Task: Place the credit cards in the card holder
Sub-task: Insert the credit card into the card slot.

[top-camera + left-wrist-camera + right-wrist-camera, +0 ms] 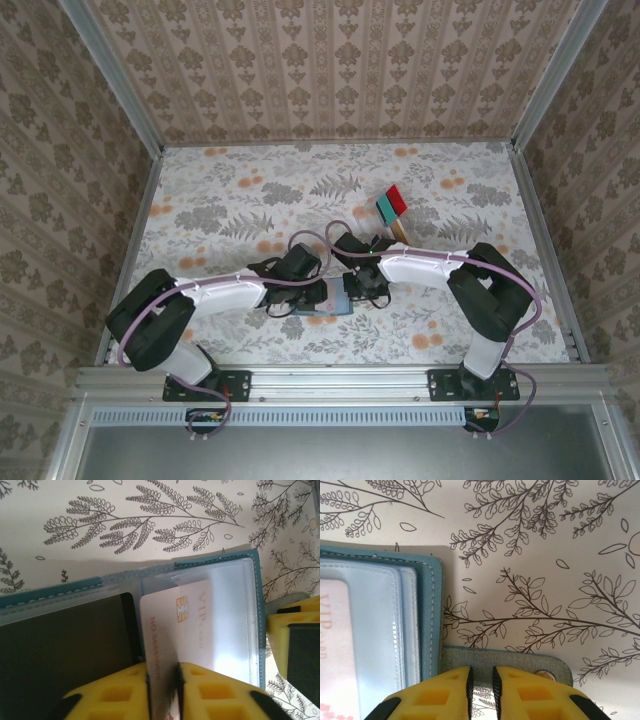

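**Pale card half into the open holder's clear sleeve**

The card holder (256, 595) lay open on the floral surface (150, 510) between the two arms, close to the near edge and about midway across. Its teal stitched border framed a clear plastic sleeve on the right half and a dark panel (60, 650) on the left.

The left pincer (163, 692) was slightly open at a pale credit card (192, 615), its yellow fingers over the card's near end. The card carried a gold chip and the letters "VIP". Its right side sat inside the clear sleeve, slightly tilted, while the left side stuck out.

The right pincer (481, 692) stood at the holder's right side. Its fingers were drawn together with only a thin slit between them. Their tips sat over the holder's grey-teal closing tab (515, 662), which lay flat on the surface with a metal snap (543, 673) near its end. Whether they pressed on the tab could not be told.

Farther back and to the right, well apart from the holder, a red card (397, 196) and a teal card (386, 208) stood side by side.
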